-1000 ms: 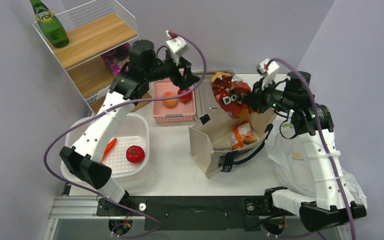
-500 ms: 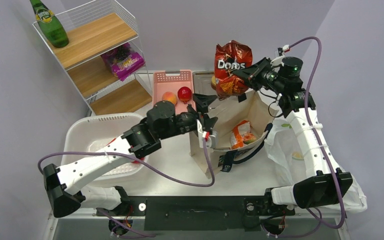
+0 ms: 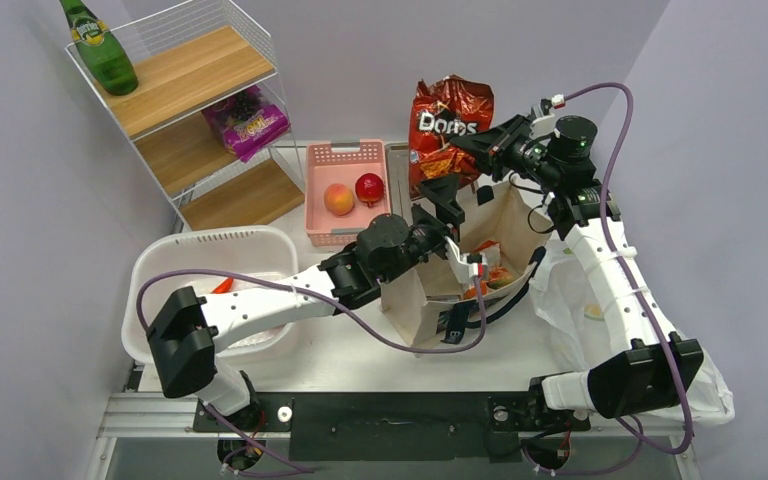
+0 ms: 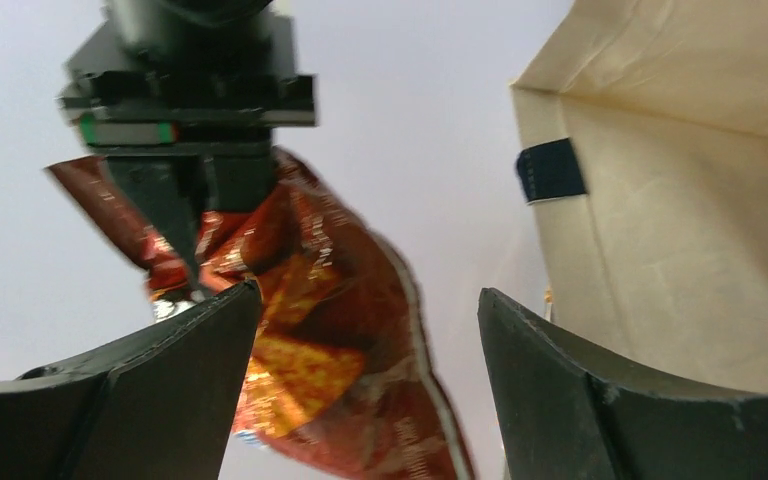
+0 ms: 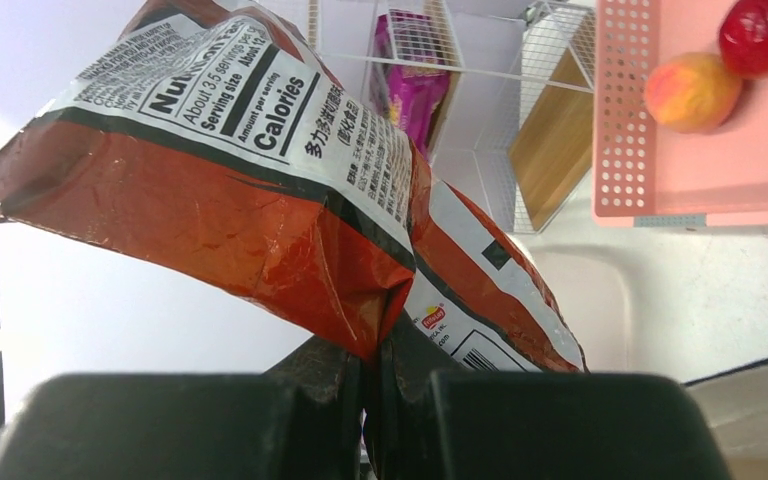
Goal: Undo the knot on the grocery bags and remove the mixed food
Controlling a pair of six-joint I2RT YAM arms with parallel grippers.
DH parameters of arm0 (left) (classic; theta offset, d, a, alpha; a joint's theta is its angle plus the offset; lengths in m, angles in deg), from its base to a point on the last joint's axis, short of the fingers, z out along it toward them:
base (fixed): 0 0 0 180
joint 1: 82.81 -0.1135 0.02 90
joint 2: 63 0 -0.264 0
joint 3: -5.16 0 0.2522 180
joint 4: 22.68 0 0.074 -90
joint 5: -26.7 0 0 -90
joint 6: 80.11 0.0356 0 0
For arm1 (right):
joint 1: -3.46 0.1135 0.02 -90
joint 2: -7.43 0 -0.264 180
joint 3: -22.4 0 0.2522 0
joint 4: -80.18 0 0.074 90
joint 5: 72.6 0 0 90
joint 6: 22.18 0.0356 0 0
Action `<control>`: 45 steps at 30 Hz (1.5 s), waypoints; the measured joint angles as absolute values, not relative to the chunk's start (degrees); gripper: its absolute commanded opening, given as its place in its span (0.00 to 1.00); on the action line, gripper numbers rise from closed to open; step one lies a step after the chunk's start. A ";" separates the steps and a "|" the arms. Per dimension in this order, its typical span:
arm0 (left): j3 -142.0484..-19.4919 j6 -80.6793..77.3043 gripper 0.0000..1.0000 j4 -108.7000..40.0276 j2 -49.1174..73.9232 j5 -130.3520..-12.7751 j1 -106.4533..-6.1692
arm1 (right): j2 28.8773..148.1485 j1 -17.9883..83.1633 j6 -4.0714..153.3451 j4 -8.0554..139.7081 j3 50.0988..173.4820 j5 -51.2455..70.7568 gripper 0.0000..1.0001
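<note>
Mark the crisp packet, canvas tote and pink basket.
crisp packet (image 3: 450, 105), top external view, red front above the logo.
canvas tote (image 3: 517, 222), top external view, inner far wall.
pink basket (image 3: 345, 155), top external view, far wall.

The crisp packet (image 3: 450, 120) is shown as glossy, crinkled foil; the tote (image 4: 660, 250) as matt cream cloth; the basket (image 3: 345, 152) as perforated pink plastic; the shelf boards (image 3: 190, 70) as smooth wood
</note>
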State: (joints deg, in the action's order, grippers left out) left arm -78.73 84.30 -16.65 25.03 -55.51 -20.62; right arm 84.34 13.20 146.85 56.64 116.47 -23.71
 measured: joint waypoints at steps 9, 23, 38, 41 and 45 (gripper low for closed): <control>-79.45 89.53 0.79 -9.15 27.71 -49.06 -23.98 | 84.31 12.28 147.46 54.96 114.76 -24.10 0.00; -78.75 86.99 0.80 -11.34 27.67 -59.53 -28.81 | 84.58 12.56 148.70 55.09 114.76 -24.49 0.00; -78.73 89.68 0.00 -7.36 28.39 -60.14 -27.70 | 85.23 12.56 150.58 56.73 114.57 -26.22 0.07; -78.75 89.62 0.00 -6.68 28.35 -59.40 -27.33 | 85.23 12.50 150.52 56.99 114.48 -26.20 0.35; -78.55 89.40 0.00 -8.34 27.39 -58.81 -26.65 | 85.23 12.43 149.45 57.21 114.48 -26.04 0.65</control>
